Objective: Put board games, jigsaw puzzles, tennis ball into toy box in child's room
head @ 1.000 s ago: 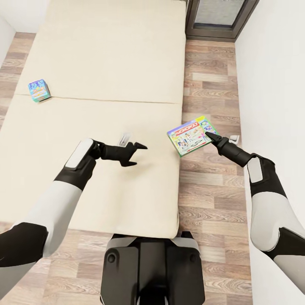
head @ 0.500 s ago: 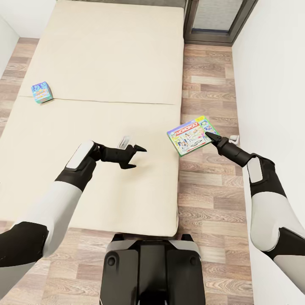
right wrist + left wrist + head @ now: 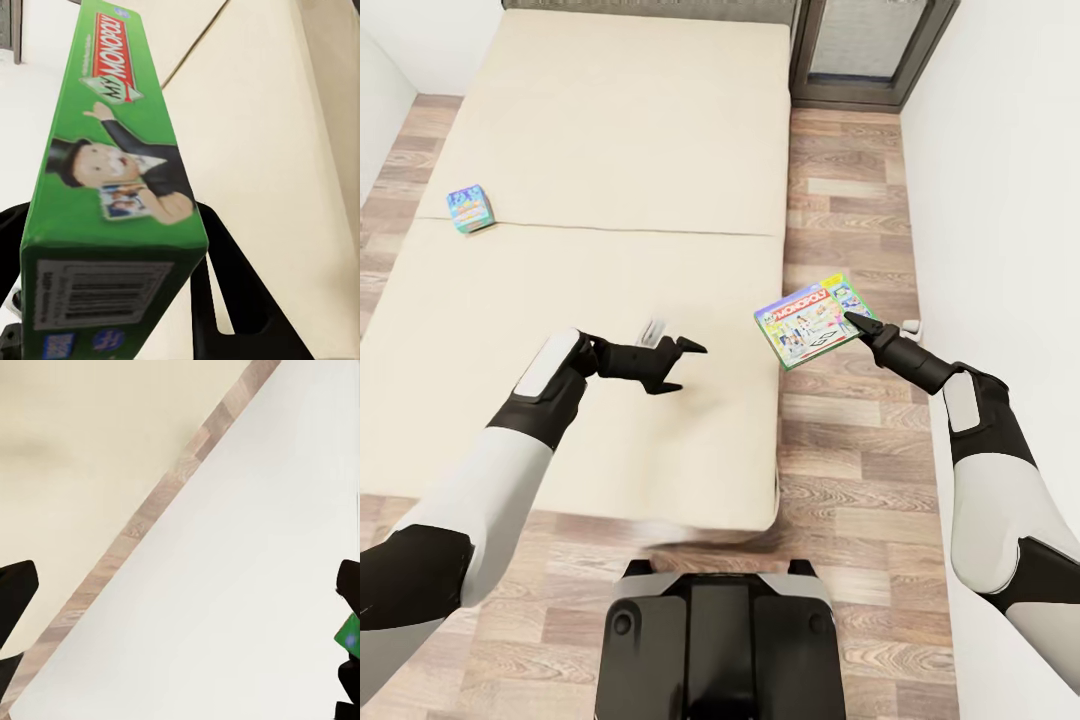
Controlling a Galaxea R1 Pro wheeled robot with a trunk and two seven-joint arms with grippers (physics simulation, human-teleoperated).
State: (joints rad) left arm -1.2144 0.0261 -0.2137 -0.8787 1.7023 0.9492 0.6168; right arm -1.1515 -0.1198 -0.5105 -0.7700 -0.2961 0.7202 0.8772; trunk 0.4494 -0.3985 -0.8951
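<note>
My right gripper (image 3: 851, 320) is shut on the corner of the green-edged Monopoly board game (image 3: 813, 322), held in the air over the wood floor just beyond the bed's right edge. In the right wrist view the green box (image 3: 112, 172) sits between the black fingers (image 3: 225, 285). A blue board game (image 3: 470, 208) lies on the beige bed (image 3: 610, 150) near its left edge. Over the mattress my left gripper (image 3: 690, 366) hangs open, holding nothing. Its dark fingertips (image 3: 15, 600) frame the mattress, a floor strip and the white wall. The table and toy box are out of view.
A white wall (image 3: 1010, 200) runs close along the right, leaving a narrow strip of wood floor (image 3: 840, 200) beside the bed. A dark-framed window (image 3: 870, 50) stands at the far end. My base (image 3: 720, 640) is at the bed's foot.
The whole view has shifted: the bed sits farther from my base and more floor shows at its foot. Both arms keep their pose, and the Monopoly box stays in the right gripper.
</note>
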